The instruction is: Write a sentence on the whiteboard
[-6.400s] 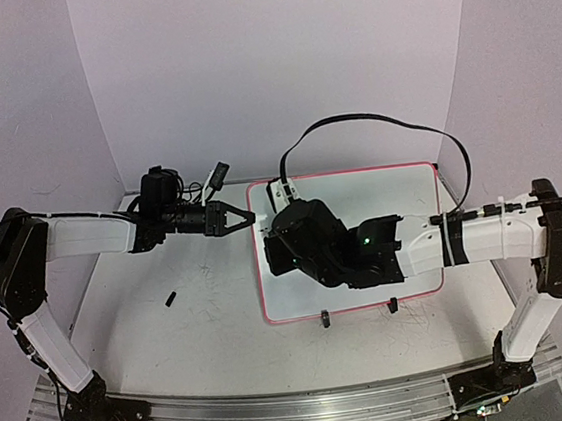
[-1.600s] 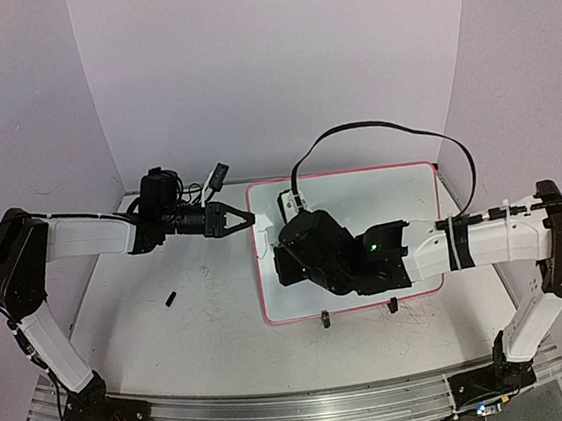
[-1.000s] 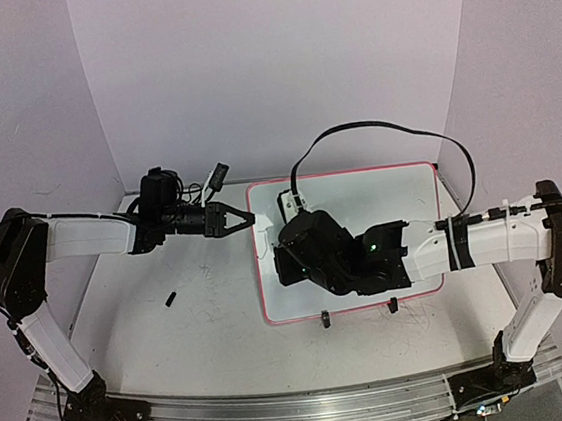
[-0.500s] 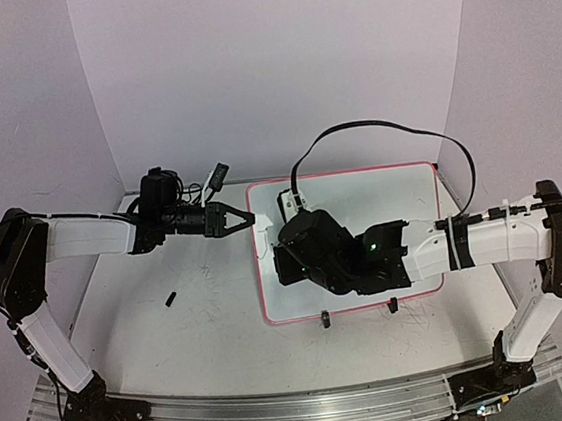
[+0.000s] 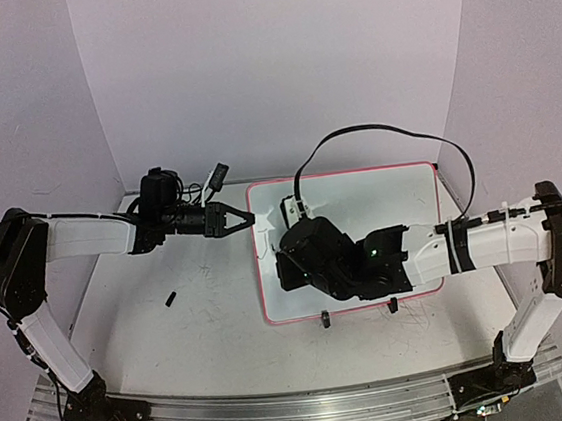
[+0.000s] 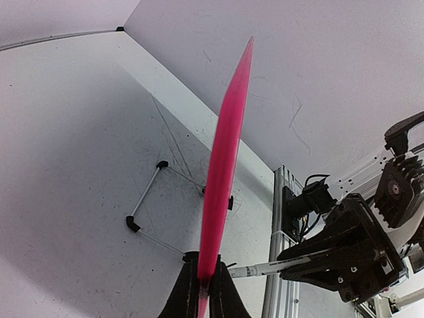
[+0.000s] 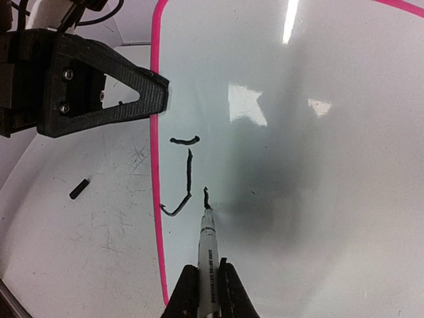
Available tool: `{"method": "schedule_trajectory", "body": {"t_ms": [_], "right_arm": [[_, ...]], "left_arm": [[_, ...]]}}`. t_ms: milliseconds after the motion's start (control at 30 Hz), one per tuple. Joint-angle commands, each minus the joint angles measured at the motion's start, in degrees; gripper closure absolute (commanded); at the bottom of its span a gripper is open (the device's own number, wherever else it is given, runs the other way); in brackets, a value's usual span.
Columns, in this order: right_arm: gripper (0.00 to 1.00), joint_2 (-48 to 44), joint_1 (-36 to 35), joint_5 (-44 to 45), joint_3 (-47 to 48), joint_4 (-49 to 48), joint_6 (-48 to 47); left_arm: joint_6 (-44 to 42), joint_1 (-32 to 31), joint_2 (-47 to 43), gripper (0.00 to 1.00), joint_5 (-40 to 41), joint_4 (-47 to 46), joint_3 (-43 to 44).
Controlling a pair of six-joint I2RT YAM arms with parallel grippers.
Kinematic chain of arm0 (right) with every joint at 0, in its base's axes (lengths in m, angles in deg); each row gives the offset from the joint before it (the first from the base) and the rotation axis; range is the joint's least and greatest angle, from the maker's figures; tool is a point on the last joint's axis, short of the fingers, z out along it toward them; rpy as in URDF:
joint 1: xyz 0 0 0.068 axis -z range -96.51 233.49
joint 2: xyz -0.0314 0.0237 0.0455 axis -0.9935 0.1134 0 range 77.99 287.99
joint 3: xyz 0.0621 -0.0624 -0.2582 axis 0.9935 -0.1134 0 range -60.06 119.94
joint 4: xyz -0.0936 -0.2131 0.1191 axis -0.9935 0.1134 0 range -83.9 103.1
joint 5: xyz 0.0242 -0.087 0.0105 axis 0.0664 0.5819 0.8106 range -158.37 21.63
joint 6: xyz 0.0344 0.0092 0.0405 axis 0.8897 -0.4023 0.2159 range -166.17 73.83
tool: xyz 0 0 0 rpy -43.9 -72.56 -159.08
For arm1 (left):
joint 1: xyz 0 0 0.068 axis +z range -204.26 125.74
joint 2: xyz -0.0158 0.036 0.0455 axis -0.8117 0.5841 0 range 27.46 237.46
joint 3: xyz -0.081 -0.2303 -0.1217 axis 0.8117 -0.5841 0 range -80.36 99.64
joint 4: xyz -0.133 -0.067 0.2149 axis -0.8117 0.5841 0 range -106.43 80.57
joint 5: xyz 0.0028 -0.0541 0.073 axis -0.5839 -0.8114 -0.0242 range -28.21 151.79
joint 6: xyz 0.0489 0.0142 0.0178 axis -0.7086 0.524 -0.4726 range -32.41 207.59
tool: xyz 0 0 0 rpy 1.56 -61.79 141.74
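My left gripper (image 6: 204,281) is clamped tight on the thin pink edge of the whiteboard (image 5: 391,204). The edge runs straight away from between my left fingers. The rest of the board stands upright out to the right of that gripper, on the grey table (image 5: 202,319).

My right gripper (image 7: 209,278) is squeezed shut around a marker (image 7: 208,248). The pen sticks straight out in front of my fingers. Its black tip touches the white board. The board fills nearly everything ahead of this gripper and to its right. The pink edge runs just to the left of the pen.

Right at the tip there is a tiny black stroke (image 7: 206,197). A little to the left of it is a bigger black mark (image 7: 189,173). It looks like a letter J with a short line on top. Both sit close to the pink edge.

Farther ahead and to the left of my right gripper, the pointed black finger of my left gripper sits at the board's edge.

A small black piece (image 7: 79,188) lies on the table, off the board and to the left of my right gripper. It is well apart from both grippers. I cannot tell what it is.

Two small black clips (image 5: 325,317) sit on the long edge of the board behind my right gripper, toward my base.
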Motion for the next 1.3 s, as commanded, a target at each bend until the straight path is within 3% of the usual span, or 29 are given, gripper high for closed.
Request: {"method": "schedule_trajectory", "body": {"t_ms": [0, 500, 1267], "right_arm": [[1.00, -2.1, 0.2, 2.7, -0.8, 0.5, 1.1], [1.00, -2.2, 0.2, 6.8, 1.0, 0.7, 0.5], [1.00, 1.1, 0.3, 4.1, 3.9, 0.0, -1.4]], "left_arm": [[1.9, -0.4, -1.8, 1.00, -2.0, -0.2, 0.1], [1.9, -0.4, -2.1, 1.00, -2.0, -0.2, 0.0], [1.9, -0.4, -2.1, 1.00, -2.0, -0.2, 0.1]]}}
